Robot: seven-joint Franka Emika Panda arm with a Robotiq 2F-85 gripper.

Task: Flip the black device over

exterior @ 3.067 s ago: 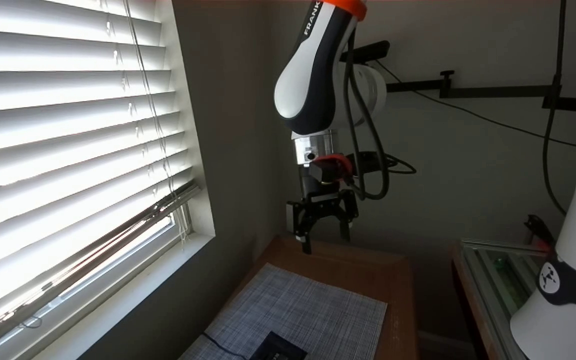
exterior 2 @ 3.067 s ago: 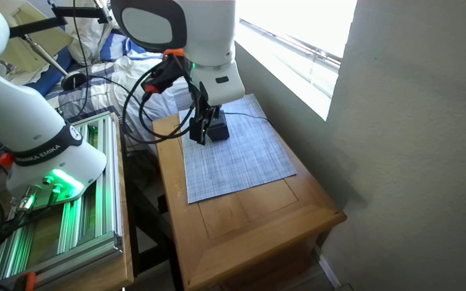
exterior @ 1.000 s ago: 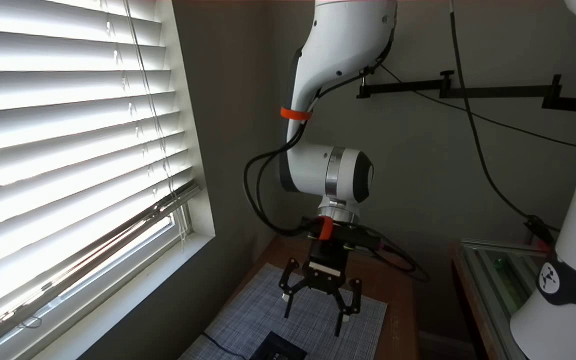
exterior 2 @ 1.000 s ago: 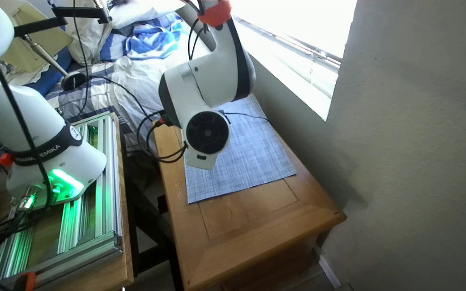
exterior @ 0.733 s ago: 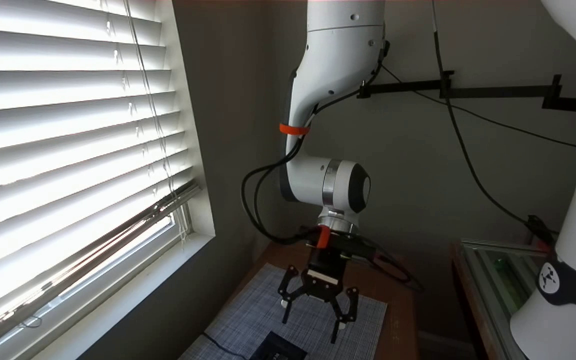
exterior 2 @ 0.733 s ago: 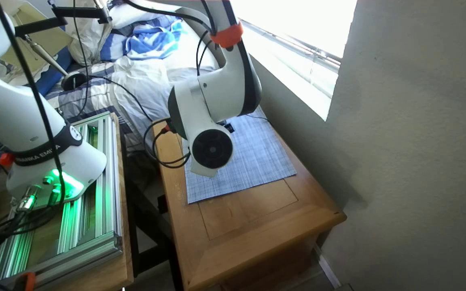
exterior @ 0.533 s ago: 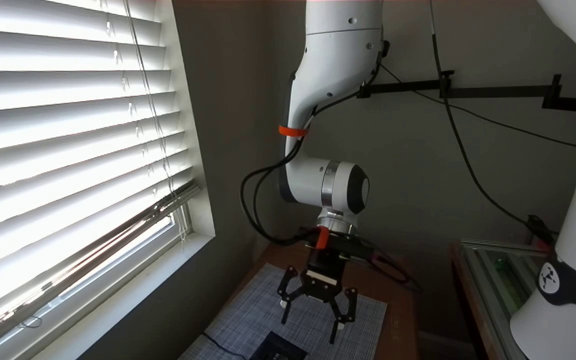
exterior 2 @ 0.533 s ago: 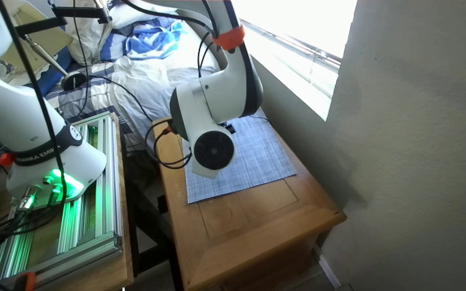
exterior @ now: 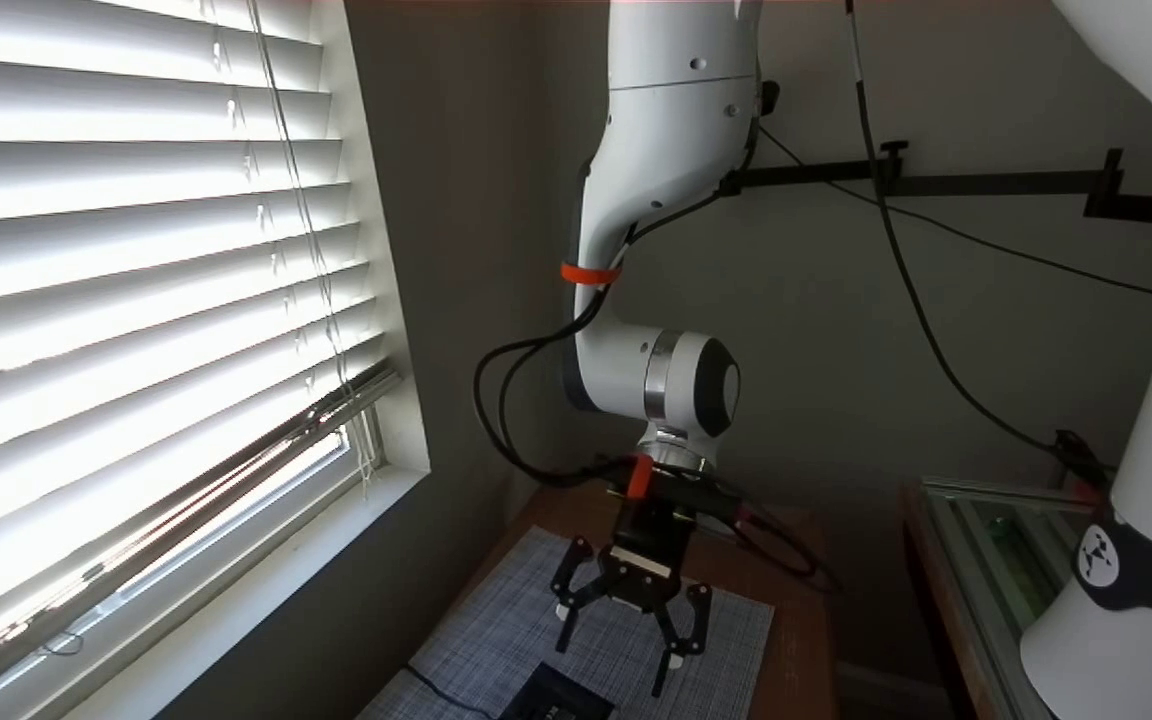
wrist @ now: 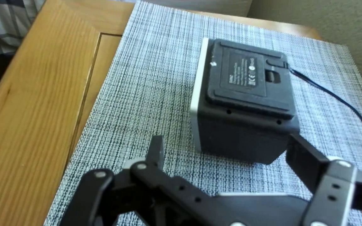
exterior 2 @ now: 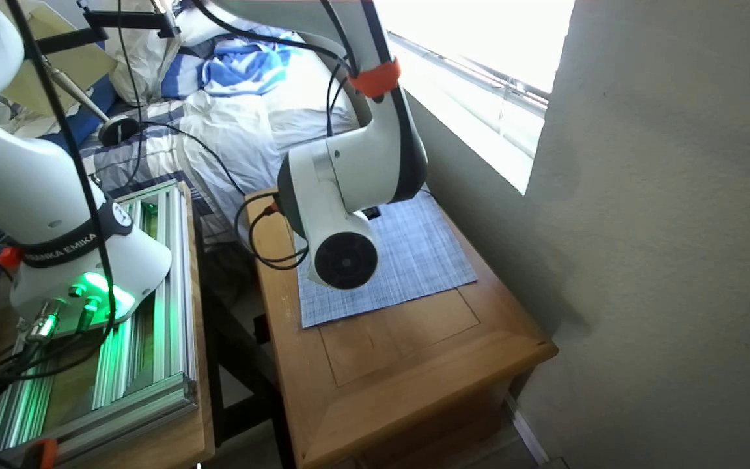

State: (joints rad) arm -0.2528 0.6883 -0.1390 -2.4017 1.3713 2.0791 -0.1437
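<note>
Black device (wrist: pixel 247 100) sits label (wrist: pixel 243 71) up on woven mat (wrist: pixel 137 103), toward far edge of desk (wrist: pixel 42 78) in wrist view. Stiff plastic shell by look, probably light, smooth walls maybe slippery; right wall slopes inward, could shed grip. Best hold: across left and right walls, well clear of cord (wrist: pixel 335 95). Arm (exterior: pixel 676 150) arches down from above, gripper (exterior: pixel 610 670) tilted, fingers wide apart, nothing held; touch at near right corner, can't tell.

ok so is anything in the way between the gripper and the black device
Nothing visible stands between the open gripper and the black device; the wrist view looks past the fingers straight to it, on the mat. Its cable leaves on the right of that view, not crossing between the two.
</note>
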